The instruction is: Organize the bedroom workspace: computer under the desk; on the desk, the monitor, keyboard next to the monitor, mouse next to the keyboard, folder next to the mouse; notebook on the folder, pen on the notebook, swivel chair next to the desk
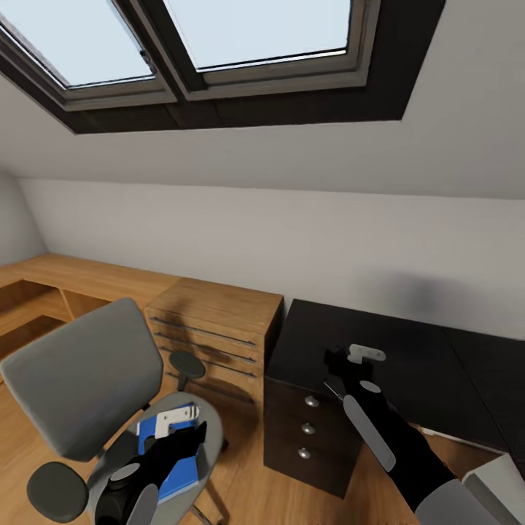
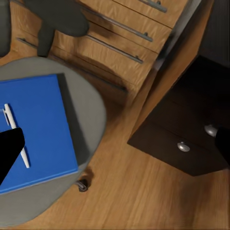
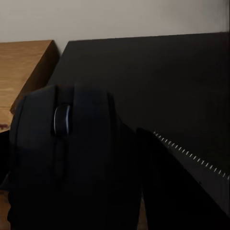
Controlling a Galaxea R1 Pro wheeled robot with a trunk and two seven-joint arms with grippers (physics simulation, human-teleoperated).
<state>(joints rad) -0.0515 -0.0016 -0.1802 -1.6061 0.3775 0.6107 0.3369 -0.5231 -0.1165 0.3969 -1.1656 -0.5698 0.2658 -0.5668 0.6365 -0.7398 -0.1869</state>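
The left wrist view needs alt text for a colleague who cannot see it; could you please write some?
A bright blue folder lies flat on the grey seat of the swivel chair, with a thin white pen resting on it. Beside the chair, on a wooden floor, stand a light wooden cabinet with bar handles and the black drawer unit with round silver knobs.

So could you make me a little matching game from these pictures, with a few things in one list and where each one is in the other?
Things:
1. folder
2. pen
3. mouse
4. swivel chair

Places:
A. in the right tool, above the desk
B. on the wooden floor, by the light wooden cabinet
C. lying on the folder
D. flat on the chair's grey seat

Pairs: 1-D, 2-C, 3-A, 4-B
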